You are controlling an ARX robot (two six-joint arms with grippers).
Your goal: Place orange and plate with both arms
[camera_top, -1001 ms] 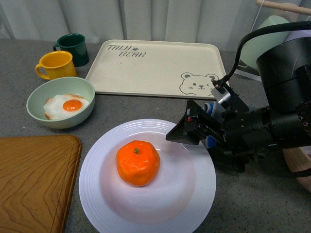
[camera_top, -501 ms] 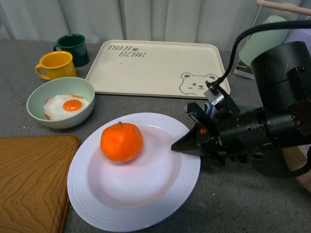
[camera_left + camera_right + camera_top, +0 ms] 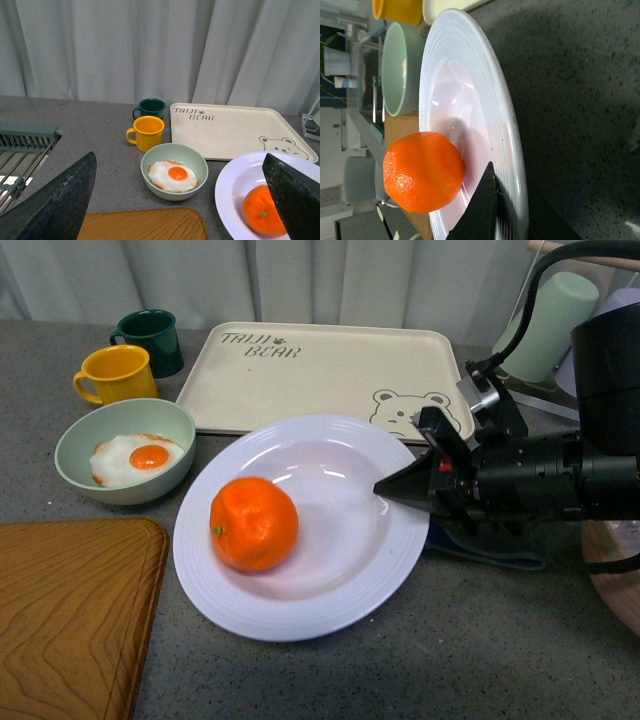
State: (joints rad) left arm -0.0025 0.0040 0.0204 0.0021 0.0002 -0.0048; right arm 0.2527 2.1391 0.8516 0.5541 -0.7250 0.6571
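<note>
The white ribbed plate [image 3: 330,570] is held tilted above the table, its far edge over the front of the beige tray. The orange [image 3: 254,524] lies on the plate's left part, stem dot facing left. My right gripper [image 3: 392,488] is shut on the plate's right rim. In the right wrist view the black finger [image 3: 482,207] clamps the rim of the plate [image 3: 502,125] beside the orange [image 3: 422,171]. My left gripper [image 3: 177,200] is open and empty, high above the table; its view shows the plate [image 3: 235,185] and orange [image 3: 262,217] at the right.
A beige bear tray [image 3: 320,375] lies behind the plate. A pale green bowl with a fried egg [image 3: 125,452] stands at the left, a yellow mug [image 3: 115,373] and a dark green mug [image 3: 152,340] behind it. A wooden board [image 3: 65,610] is at the front left.
My right gripper has lifted the plate and carried it back toward the tray. The orange rolled to the left part of the plate.
</note>
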